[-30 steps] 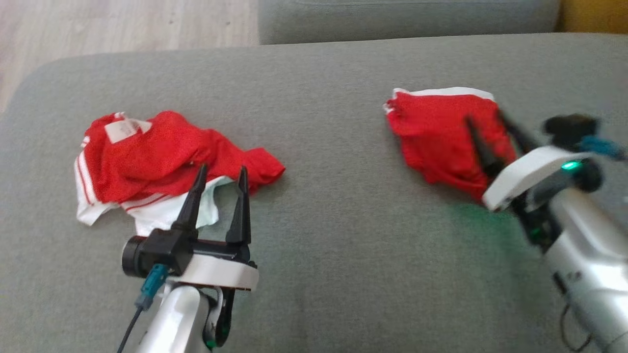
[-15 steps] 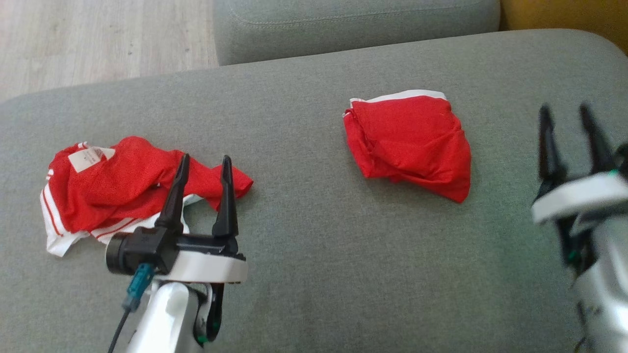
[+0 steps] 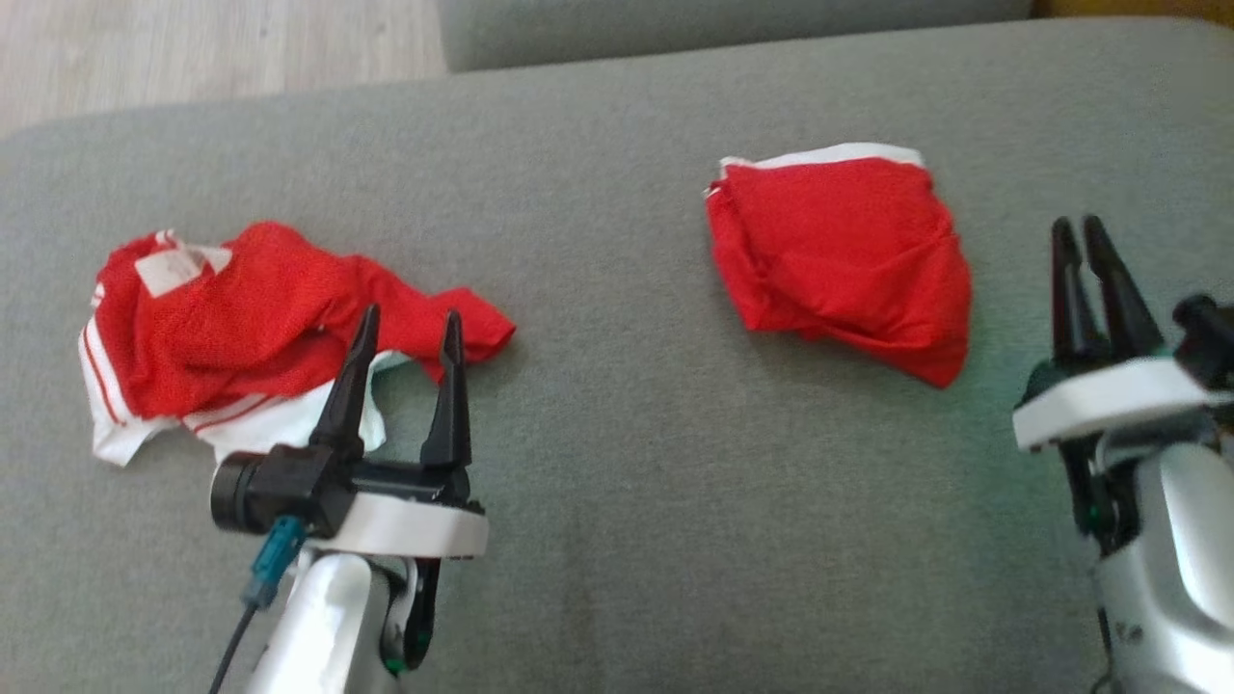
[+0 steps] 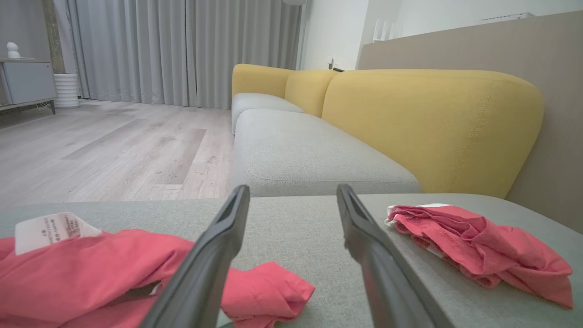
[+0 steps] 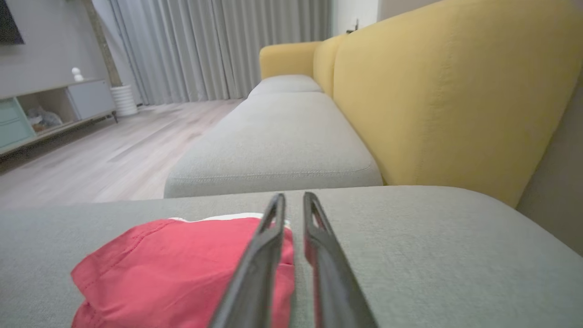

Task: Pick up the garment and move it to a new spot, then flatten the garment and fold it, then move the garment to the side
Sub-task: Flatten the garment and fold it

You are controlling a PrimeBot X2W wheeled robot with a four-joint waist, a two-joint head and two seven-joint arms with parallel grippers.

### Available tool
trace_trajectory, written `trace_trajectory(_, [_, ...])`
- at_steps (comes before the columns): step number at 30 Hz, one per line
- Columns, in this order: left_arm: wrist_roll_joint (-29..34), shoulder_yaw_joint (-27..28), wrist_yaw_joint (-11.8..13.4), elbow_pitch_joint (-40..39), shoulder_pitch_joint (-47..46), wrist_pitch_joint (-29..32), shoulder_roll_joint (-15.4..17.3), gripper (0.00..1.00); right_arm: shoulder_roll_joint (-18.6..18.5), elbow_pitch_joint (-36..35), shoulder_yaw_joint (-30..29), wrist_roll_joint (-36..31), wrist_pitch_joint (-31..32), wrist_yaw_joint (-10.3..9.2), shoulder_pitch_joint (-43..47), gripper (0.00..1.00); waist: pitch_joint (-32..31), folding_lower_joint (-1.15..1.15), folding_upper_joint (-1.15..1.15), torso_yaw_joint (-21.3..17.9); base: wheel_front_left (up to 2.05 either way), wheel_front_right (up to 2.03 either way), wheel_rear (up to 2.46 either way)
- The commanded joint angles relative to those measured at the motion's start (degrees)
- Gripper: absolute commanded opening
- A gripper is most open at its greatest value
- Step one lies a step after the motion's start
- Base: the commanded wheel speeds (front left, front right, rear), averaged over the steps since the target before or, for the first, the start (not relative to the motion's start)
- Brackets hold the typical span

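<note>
A folded red garment [image 3: 839,241] with a white edge lies on the right of the grey cushion [image 3: 617,463]; it also shows in the left wrist view [image 4: 478,246] and the right wrist view [image 5: 182,264]. A crumpled red and white garment [image 3: 251,318] [image 4: 91,269] with a white label lies at the left. My left gripper [image 3: 410,313] [image 4: 292,189] hovers open just in front of the crumpled garment's right end, holding nothing. My right gripper [image 3: 1075,224] [image 5: 293,196] stands to the right of the folded garment, its fingers drawn nearly together on nothing.
A second grey seat cushion [image 4: 296,159] continues beyond this one, with a yellow backrest [image 4: 428,123] along the right. Wooden floor [image 3: 193,48] lies past the cushion's far left edge. Bare cushion stretches between the two garments.
My right gripper has drawn back off the folded garment to its right and closed its fingers. The head camera has shifted. The left gripper stays open in place.
</note>
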Motion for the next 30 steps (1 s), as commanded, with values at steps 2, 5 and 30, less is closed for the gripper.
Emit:
trace_trajectory(2, [0.47, 1.6, -0.17, -1.99, -3.18, -0.46, 0.04, 1.0, 0.59, -0.84, 1.34, -1.1, 2.51, -0.04, -4.78, 0.0, 3.59, 0.0, 0.0, 2.6, 0.0, 0.0, 0.0])
trace_trajectory(5, [0.52, 1.21, -0.44, -1.79, -4.09, -0.46, 0.02, 1.0, 1.77, 2.71, 1.08, -2.08, 5.71, -0.04, -8.81, 0.0, 6.26, 0.0, 0.0, 4.27, 0.0, 0.0, 0.0])
trace_trajectory(30, [-1.05, -1.4, 0.19, 0.07, -5.71, -0.46, -0.01, 1.0, 6.35, 31.66, 15.04, -0.36, -0.73, -0.04, -23.03, 0.0, 5.14, 0.0, 0.0, 6.64, 0.0, 0.0, 0.0])
